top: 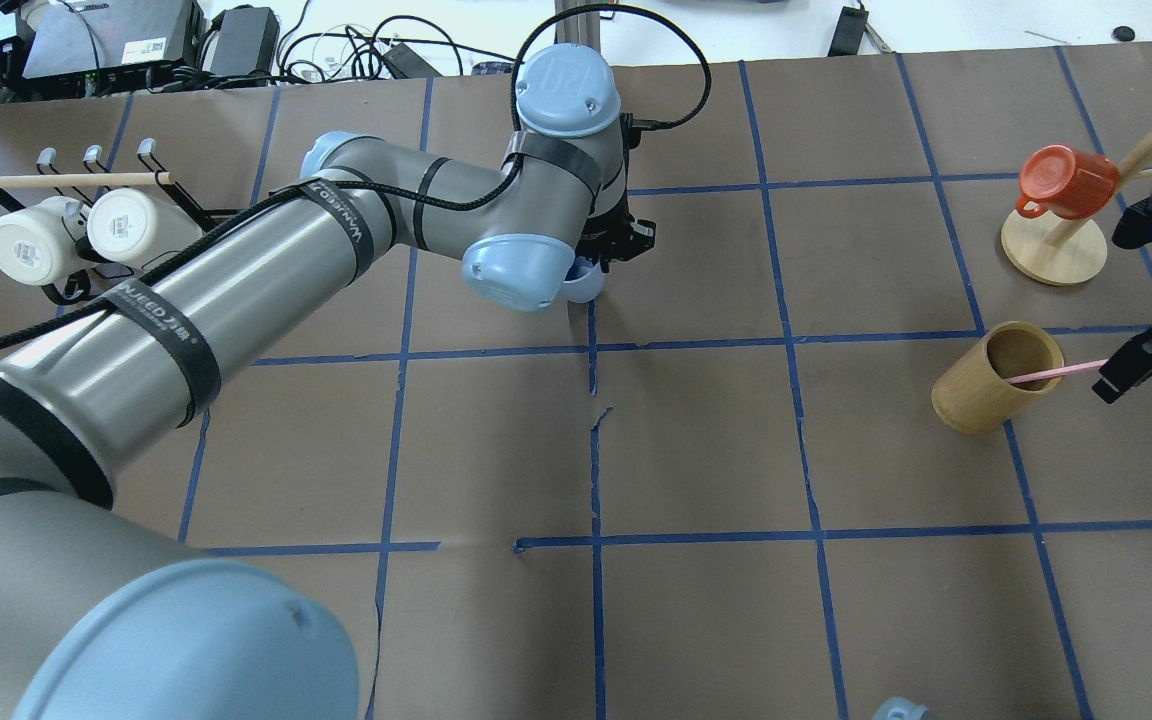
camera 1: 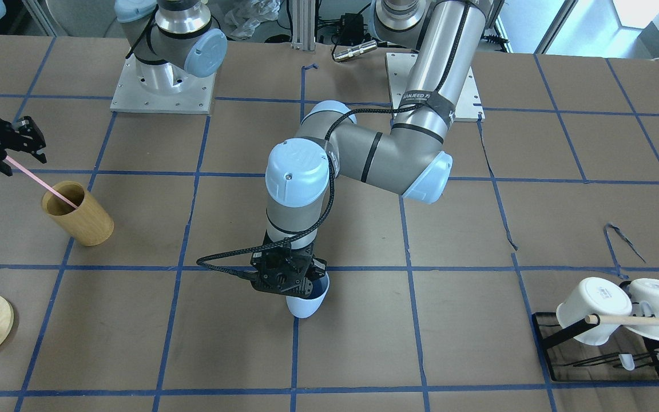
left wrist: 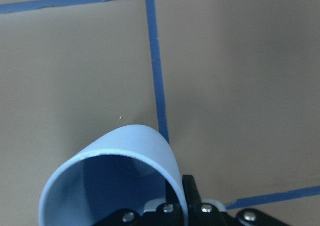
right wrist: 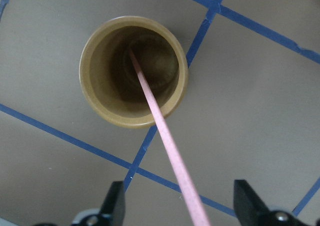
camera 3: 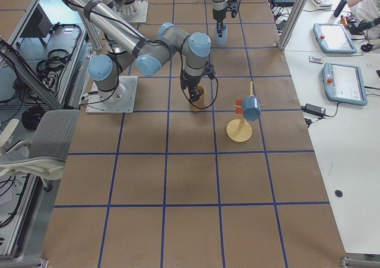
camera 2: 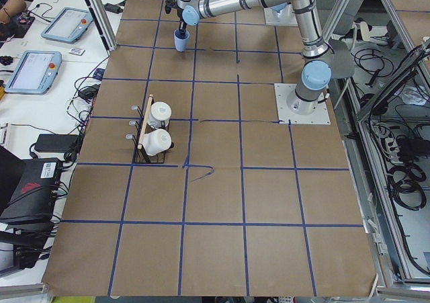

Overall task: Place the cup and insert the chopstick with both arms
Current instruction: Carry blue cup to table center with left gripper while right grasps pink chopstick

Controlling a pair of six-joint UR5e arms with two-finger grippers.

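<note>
Brown paper ruled into squares by blue tape covers the table [camera 1: 478, 229] you are working at. Near its middle, just beside a crossing of tape lines, your left gripper [left wrist: 172, 208] holds the pale blue plastic cup [camera 1: 306, 302]. The jaws are closed narrow on the cup's wall at the rim, one finger inside and one outside. The cup hangs mouth-up under the wrist, and you cannot tell from these views whether its base touches the paper. Well apart from it, on the robot's right side of the table, the tan bamboo cylindrical holder [camera 1: 80, 217] stands upright on the paper. The thin pink chopstick [camera 1: 43, 183] has its lower end down inside the holder and slants up over the rim towards your right gripper [right wrist: 180, 206]. That gripper's fingers [right wrist: 116, 206] stand wide apart on either side of the stick, and in the wrist view neither one touches it. Beyond the holder, an orange mug [top: 1066, 180] hangs on a wooden mug tree [top: 1051, 255]. At the opposite end of the table, two white mugs [camera 1: 592, 312] sit side by side on a black wire rack [camera 1: 547, 337].
</note>
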